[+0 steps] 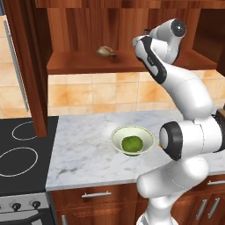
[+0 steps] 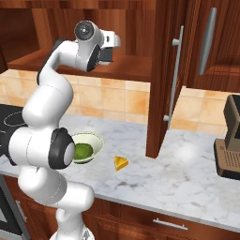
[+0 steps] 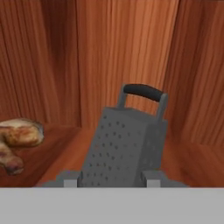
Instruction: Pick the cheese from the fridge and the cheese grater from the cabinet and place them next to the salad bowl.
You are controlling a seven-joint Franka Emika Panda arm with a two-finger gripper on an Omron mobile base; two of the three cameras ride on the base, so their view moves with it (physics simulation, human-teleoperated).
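The dark grey cheese grater (image 3: 124,144) stands upright on the plank shelf of the wooden cabinet (image 1: 79,63), its black handle on top. My gripper (image 3: 111,178) is inside the cabinet, right at the grater's base. Its fingertips (image 3: 72,178) stand apart, one at each lower side of the grater, and the jaws look open. Down on the marble counter, the yellow cheese (image 2: 121,163) wedge lies just right of the salad bowl (image 2: 96,140), whose green salad ball (image 1: 132,143) sits inside. The fridge is out of view.
A brown rounded lump (image 3: 17,138) lies on the shelf left of the grater. The cabinet's open doors (image 2: 164,70) hang over the counter at both sides. A black stove (image 1: 17,154) is at the left, and a brown machine (image 2: 229,140) at the far right.
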